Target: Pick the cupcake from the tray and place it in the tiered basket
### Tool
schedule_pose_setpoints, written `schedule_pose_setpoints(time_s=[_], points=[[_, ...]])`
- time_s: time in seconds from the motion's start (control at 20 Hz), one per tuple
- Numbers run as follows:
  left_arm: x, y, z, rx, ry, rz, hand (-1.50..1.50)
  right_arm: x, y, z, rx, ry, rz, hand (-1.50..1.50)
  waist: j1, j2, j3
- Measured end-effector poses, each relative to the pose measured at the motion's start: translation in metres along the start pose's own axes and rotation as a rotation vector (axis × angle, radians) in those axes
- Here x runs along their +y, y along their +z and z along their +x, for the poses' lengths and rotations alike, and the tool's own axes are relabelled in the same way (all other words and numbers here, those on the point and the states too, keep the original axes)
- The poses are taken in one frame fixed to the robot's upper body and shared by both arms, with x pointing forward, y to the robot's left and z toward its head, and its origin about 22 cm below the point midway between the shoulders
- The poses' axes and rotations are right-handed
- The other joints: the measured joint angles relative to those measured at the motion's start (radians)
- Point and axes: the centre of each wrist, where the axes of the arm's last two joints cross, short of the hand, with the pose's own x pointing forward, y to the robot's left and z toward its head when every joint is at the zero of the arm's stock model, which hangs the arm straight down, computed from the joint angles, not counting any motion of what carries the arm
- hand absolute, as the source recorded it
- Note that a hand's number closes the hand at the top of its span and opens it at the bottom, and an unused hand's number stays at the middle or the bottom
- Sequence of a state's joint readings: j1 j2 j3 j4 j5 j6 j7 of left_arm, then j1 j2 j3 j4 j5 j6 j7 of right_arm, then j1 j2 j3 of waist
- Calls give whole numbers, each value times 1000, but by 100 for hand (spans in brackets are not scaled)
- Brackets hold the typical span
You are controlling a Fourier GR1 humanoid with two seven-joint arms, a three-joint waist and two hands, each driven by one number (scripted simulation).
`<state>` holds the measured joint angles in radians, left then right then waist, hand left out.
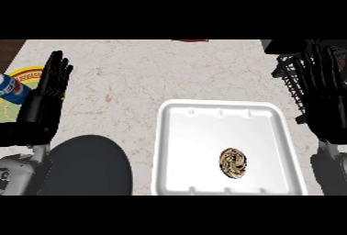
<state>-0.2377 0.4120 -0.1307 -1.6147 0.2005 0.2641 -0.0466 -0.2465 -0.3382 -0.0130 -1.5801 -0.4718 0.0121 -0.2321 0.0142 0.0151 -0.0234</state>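
Right hand [324,98] stands at the right edge of the frame, fingers straight and released, holding nothing; it overlaps the black wire tiered basket [288,75] in the upper right corner. Left hand [42,98] rests at the left edge, equally open with fingers up. On the white tray [196,137] in the lower middle sits the cupcake [234,163] – brown and swirled, lying toward the tray's lower right, apart from both hands. A dark grey round object [92,167] lies lower left of the tray on the pale marbled counter [136,78]. At the far left edge – a blue can [12,89] on a yellow-rimmed plate [30,74].
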Motion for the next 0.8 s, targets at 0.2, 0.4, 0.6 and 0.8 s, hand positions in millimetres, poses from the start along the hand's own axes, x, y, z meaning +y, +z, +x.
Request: schedule_pose_setpoints(time_s=[0.2,0.4,0.6,0.8], points=[[17,8,-17,82,-79,40,0,9,27,-11,91,37,-124,150,-21,-12,14],[35,19,-35,183,-180,78,0,-10,62,-24,182,126,-415,-150,-74,-18,20],[44,31,-46,263,-227,93,0,-33,132,-45,425,325,-744,-150,-93,-13,18],[41,37,-51,298,-249,79,0,-9,170,-34,501,450,-874,-150,-72,-18,17]])
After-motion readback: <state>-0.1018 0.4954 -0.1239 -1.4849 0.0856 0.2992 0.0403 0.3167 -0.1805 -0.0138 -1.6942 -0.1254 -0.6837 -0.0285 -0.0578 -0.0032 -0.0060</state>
